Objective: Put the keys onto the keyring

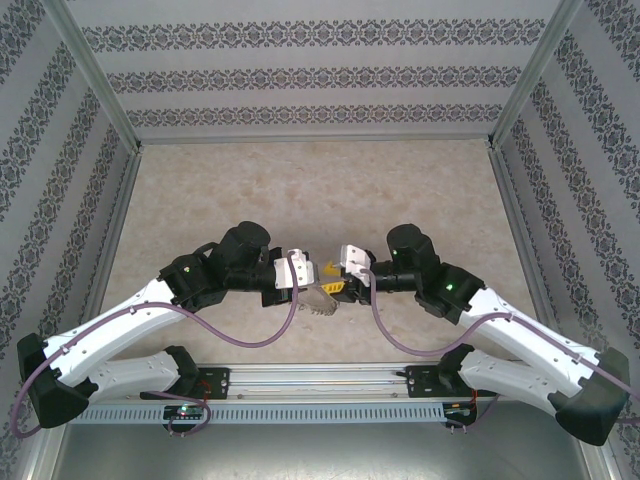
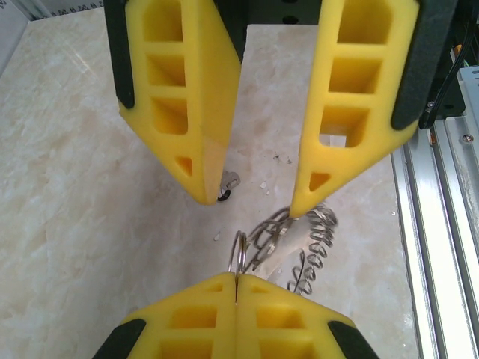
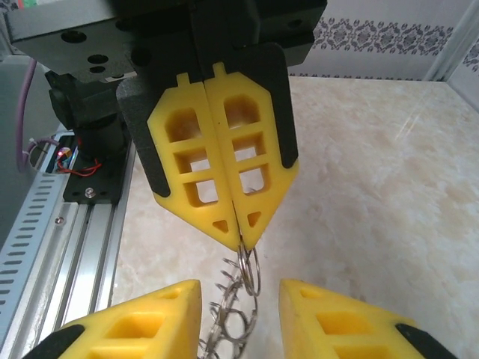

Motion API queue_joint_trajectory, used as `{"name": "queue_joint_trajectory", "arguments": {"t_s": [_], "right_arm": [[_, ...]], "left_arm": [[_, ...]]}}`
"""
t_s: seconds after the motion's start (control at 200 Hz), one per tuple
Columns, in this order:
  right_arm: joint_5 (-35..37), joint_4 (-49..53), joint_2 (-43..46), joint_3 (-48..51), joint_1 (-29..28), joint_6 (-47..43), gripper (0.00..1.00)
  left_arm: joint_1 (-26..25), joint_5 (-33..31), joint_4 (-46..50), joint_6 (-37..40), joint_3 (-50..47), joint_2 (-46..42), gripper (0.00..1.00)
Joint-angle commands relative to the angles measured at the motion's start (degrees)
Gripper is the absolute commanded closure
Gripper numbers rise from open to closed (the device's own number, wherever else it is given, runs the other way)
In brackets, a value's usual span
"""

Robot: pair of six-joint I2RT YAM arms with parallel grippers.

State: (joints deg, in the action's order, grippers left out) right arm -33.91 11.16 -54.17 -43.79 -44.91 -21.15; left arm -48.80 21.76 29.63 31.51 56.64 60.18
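The keyring [image 2: 313, 233], a grey ring fringed with small wire loops, hangs above the table from one loop. My left gripper [image 2: 237, 278] is shut on that loop, seen pinched at its tips in the right wrist view [image 3: 243, 238]. My right gripper [image 3: 239, 288] stands open facing it, its fingers either side of the dangling keyring [image 3: 233, 320]. One of its fingertips [image 2: 299, 208] touches the loops. A small silver key [image 2: 229, 182] with a dark head lies on the table, partly hidden behind the other fingertip. From above, both grippers meet at the keyring [image 1: 322, 300].
The beige marbled table top [image 1: 300, 190] stretches back to patterned walls [image 1: 300, 75]. An aluminium rail [image 2: 441, 224] with the arm bases runs along the near edge, close to the grippers. Small white flecks [image 2: 263, 185] lie near the key.
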Motion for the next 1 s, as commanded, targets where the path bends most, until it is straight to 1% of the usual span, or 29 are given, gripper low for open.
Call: {"name": "queue_joint_trajectory", "arguments": {"t_s": [0.0, 0.25, 0.465, 0.699, 0.739, 0.789, 0.924, 0.989, 0.999], "right_arm": [[-1.71, -0.77, -0.93, -1.28, -1.01, 0.15, 0.68], [0.19, -1.55, -2.13, -1.56, -1.51, 0.14, 0.71], [1.29, -1.4, -3.75, -2.52, -1.76, -0.39, 0.77], [2.17, -1.06, -4.69, -3.05, -1.93, -0.6, 0.88], [2.31, -0.73, -4.84, -3.13, -1.94, -0.8, 0.92], [2.51, -0.5, -5.0, -3.31, -2.08, -0.99, 1.0], [3.5, -0.42, -4.32, -2.99, -2.2, -1.52, 1.0], [3.77, -1.19, -2.92, -2.01, -2.14, -1.7, 1.0], [3.7, -1.35, -2.64, -1.83, -2.17, -1.77, 1.0]], "left_arm": [[-0.94, -0.14, 0.51, 1.09, 2.2, 0.13, 1.0], [-1.04, 0.3, 0.78, 0.93, 2.16, 0.29, 1.0], [-1.3, 0.46, 0.68, 1.01, 2.2, 0.64, 1.0], [-1.39, 0.66, 0.66, 1.16, 2.23, 0.8, 1.0], [-1.39, 0.67, 0.68, 1.15, 2.2, 0.73, 1.0], [-1.42, 0.82, 0.61, 1.05, 2.09, 0.72, 1.0], [-1.39, 0.71, 0.25, 0.23, 1.53, 0.48, 1.0], [-1.39, 0.06, -1.25, -0.91, 0.15, -0.99, 1.0], [-1.39, -0.07, -1.66, -1.05, -0.19, -1.37, 0.98]]}}
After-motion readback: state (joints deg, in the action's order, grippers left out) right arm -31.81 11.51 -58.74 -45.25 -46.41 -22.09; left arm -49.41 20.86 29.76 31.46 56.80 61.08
